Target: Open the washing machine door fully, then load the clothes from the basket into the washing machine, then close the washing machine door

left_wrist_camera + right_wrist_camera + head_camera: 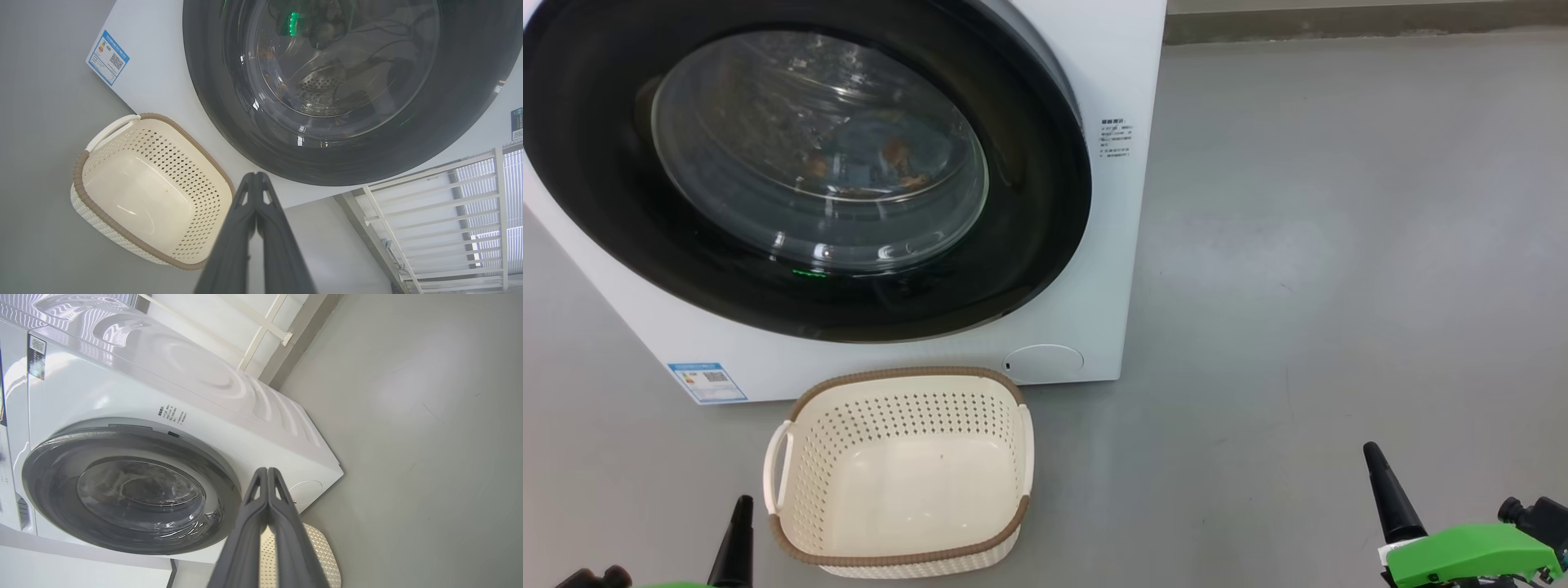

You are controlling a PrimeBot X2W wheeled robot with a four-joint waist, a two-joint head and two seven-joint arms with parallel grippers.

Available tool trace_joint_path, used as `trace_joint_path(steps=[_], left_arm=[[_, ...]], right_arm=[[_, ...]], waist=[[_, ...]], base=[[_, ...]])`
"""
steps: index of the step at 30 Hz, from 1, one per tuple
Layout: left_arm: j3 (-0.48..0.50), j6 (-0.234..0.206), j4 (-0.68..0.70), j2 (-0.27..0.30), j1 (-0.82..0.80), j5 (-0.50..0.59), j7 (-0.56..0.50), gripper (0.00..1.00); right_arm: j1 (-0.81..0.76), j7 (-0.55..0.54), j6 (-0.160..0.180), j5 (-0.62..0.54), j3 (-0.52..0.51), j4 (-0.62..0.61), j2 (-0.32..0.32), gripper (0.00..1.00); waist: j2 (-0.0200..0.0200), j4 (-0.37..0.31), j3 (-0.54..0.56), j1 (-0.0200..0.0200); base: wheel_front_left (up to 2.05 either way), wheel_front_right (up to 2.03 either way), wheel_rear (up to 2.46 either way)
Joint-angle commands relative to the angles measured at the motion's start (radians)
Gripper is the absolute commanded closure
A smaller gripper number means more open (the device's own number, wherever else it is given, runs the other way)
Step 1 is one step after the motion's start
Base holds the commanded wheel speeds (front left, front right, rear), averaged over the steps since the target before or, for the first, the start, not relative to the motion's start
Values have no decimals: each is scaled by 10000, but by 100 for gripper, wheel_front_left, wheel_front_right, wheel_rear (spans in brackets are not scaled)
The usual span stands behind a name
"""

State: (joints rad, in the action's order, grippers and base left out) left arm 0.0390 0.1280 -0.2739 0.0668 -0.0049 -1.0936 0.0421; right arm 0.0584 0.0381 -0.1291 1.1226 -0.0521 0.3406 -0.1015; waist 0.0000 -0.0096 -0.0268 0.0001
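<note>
So the washing machine (pixel 1123 98) is sitting on the grey floor (pixel 1339 245) with its door (pixel 1033 212) shut flush against the front, glossy black rim and all. Through the glass bowl you can make out the clothes (pixel 882 155) inside the drum: a light-blue bundle with a few orange-brown blotches, kinda murky behind the reflections. The basket (pixel 898 377) is on the floor right in front of the machine, below the door and near the round service flap (pixel 1045 362). It's upright with its bare cream bottom showing, and I can't tell if it actually touches the machine. The blue energy label (pixel 707 382) is down at the front's lower left corner. The left gripper (pixel 256 176) has its two dark fingers pressed together with nothing between them, hanging just off the basket's near left corner. The right gripper (pixel 267 471) is the same deal, fingers squeezed tight on nothing, off to the right over bare floor, well apart from the basket.
</note>
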Motion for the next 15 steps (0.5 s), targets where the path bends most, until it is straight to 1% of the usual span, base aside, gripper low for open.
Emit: trace_joint_path(steps=[1, 15], left_arm=[[269, 19, 248, 97, -482, -216, -101, 100], [407, 21, 260, 23, -637, -1603, -513, 100]], right_arm=[[351, -53, -10, 228, 30, -305, -67, 100], [392, -467, -12, 1530, -155, -489, 96, 100]], waist=[[0, 2, 5, -1], [0, 29, 70, -1]], base=[[0, 0, 0], [0, 0, 0]])
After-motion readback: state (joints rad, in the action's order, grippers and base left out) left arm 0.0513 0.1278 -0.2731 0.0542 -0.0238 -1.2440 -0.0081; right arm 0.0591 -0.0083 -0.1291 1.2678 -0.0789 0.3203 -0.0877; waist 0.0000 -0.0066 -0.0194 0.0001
